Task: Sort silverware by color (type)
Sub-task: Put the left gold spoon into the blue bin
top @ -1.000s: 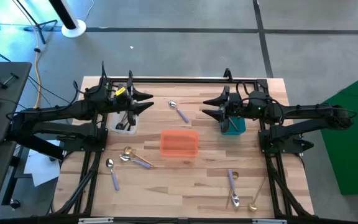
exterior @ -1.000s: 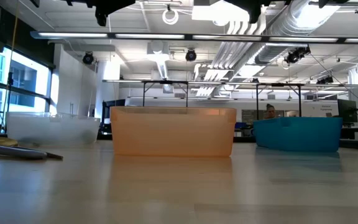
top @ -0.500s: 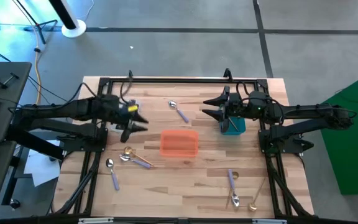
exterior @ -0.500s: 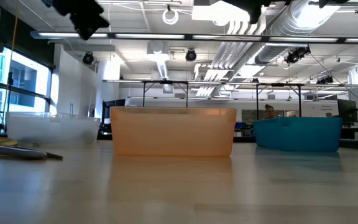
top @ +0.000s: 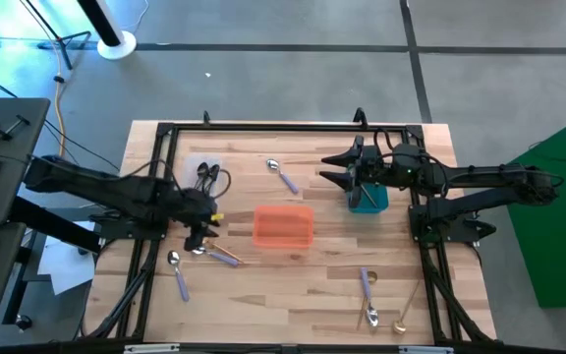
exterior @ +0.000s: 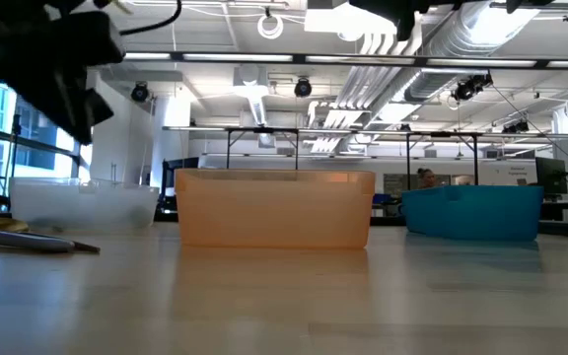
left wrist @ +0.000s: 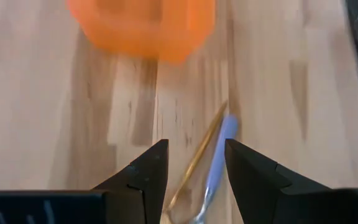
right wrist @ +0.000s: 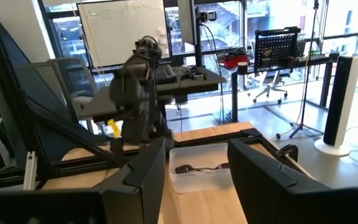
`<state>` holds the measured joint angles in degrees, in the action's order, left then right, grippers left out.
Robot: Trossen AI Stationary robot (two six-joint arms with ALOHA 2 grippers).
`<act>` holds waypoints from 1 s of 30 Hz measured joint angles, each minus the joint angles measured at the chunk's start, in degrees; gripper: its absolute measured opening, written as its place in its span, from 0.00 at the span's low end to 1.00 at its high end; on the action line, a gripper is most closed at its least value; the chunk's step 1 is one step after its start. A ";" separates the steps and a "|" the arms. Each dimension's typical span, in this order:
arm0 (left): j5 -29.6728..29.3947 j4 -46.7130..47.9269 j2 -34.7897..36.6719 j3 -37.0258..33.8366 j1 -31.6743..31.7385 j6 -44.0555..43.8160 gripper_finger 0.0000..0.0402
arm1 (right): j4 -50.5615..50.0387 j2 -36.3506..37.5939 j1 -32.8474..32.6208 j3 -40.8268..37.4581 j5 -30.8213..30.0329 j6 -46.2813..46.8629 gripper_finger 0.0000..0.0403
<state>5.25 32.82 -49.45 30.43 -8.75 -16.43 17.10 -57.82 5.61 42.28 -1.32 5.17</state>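
A gold spoon (left wrist: 199, 155) and a lavender-handled spoon (left wrist: 218, 155) lie side by side on the table, left of the orange bin (top: 283, 226). My left gripper (top: 202, 231) hangs open above this pair, tipped downward, with the two handles showing between its fingers (left wrist: 194, 146); it touches neither. Black spoons (top: 205, 177) lie in the clear bin (top: 202, 183) at the far left. My right gripper (top: 330, 169) waits open and level by the teal bin (top: 367, 199), holding nothing.
More lavender-handled spoons lie at the far middle (top: 283, 177), near left (top: 178, 273) and near right (top: 367, 285). A gold spoon (top: 406, 310) lies at the near right. In the low view the clear (exterior: 82, 207), orange (exterior: 274, 207) and teal (exterior: 471, 212) bins stand in a row.
My left gripper has swung from above the clear bin toward the table's near edge and come down, tipping from level to pointing downward over the gold and lavender spoon pair. It has stayed open.
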 joint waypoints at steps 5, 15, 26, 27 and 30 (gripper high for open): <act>-0.69 0.03 -3.89 -1.84 -3.44 1.26 0.37 | -0.64 0.00 0.01 0.00 0.00 0.37 0.39; -8.08 -6.39 -16.79 -1.99 -8.56 6.23 0.37 | -0.91 0.00 0.00 0.00 0.00 0.37 0.39; -8.81 -7.22 -23.16 -1.98 -10.78 11.41 0.37 | -1.45 0.00 0.00 0.00 0.00 0.37 0.39; -8.60 -7.20 -23.37 -1.98 -11.02 12.17 0.37 | -1.49 0.00 0.00 0.00 0.00 0.37 0.39; -8.52 -7.27 -23.85 -2.33 -11.55 14.96 0.37 | -1.62 0.00 0.00 0.00 0.00 0.37 0.39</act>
<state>-3.27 25.54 -73.31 28.09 -20.29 -1.47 15.48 -57.82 5.61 42.28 -1.32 5.54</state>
